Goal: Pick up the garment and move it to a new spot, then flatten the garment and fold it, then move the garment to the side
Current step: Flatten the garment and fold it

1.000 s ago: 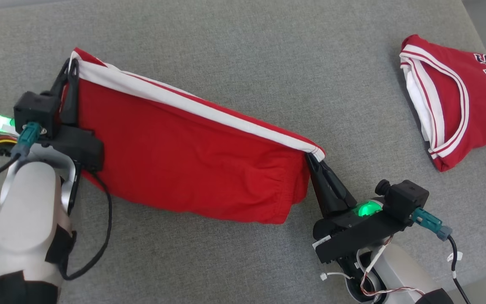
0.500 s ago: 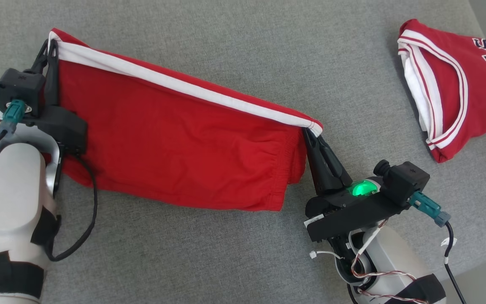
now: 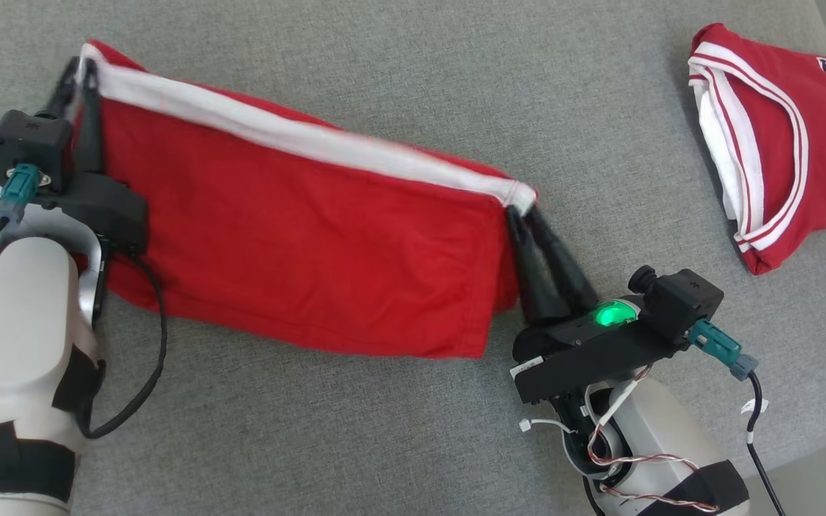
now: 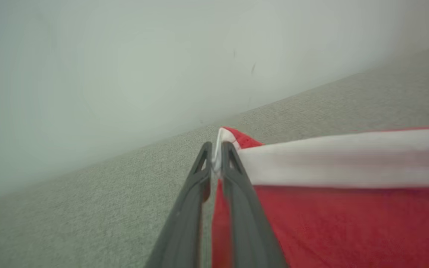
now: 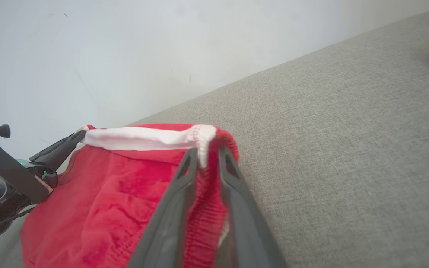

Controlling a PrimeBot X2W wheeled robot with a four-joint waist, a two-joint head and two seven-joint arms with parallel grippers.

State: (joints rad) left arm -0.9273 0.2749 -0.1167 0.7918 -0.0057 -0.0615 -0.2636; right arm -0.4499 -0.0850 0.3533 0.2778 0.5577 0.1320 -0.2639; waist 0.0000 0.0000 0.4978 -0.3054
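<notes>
A: Two jaw sets: what is listed?
B: You have the left gripper [image 4: 216,148] slightly parted around a white-banded corner of the garment [image 3: 298,251]; the right gripper [image 5: 206,153] has fingers parted, the other corner between them. The red garment is spread on the grey surface [image 3: 384,430]; the folded jersey [image 3: 779,158] is well apart, rightward.
</notes>
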